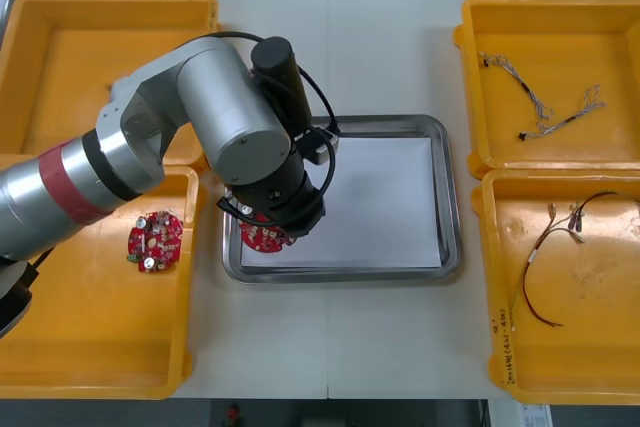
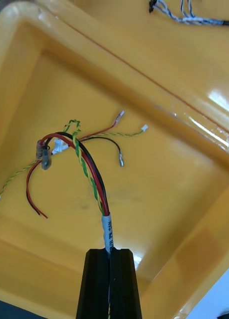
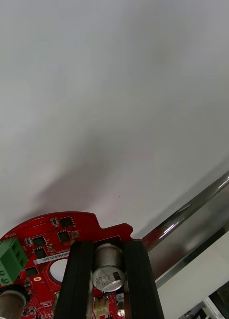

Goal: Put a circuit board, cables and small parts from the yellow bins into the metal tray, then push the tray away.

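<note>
The left gripper point(image 3: 108, 249) clamps a red board point(image 1: 262, 238) over the white inside of the tray point(image 1: 452, 197), at its 7 o'clock corner. A second board point(image 1: 154, 241) lies in the left bin point(image 1: 100, 382), at the tray's 9 o'clock. The right gripper point(image 2: 110, 256) pinches the sleeved end of a red, black and yellow-green cable point(image 2: 89, 169) above the right bin point(image 2: 169, 199).

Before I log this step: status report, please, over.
Left pincer shut on circuit board, at metal tray corner. Right pincer shut, above cable in yellow bin. Nothing blocking.
</note>
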`<state>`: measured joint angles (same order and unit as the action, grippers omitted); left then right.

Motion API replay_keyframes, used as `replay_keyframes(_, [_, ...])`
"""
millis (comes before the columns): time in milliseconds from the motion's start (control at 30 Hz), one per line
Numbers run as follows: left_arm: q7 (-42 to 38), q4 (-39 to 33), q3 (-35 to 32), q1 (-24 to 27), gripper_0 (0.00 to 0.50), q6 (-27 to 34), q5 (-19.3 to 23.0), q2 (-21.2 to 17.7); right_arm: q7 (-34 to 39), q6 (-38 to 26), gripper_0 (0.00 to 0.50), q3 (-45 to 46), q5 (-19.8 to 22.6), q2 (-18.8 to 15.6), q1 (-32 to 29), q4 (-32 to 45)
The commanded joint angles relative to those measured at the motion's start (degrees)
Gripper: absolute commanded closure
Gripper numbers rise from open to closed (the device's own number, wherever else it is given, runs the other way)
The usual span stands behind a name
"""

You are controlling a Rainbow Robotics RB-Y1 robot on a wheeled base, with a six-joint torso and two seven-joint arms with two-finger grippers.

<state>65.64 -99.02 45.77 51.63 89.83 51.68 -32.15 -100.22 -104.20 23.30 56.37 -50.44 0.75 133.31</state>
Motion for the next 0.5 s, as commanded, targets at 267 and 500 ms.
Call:
replay_keyframes(267, [-6.0, 2.2, 5.3, 2.6, 0.496, -5.1, -1.8, 1.5, -0.2, -2.9, 0.500, -2.7, -0.8, -1.7, 6.5, 1.7])
replay_keyframes(500, [-6.9, 2.2, 5.6, 2.5, 0.079, -5.4, -1.2, 1.5, -0.3, -5.2, 0.500, -3.5, -0.2, -1.7, 8.9, 1.7])
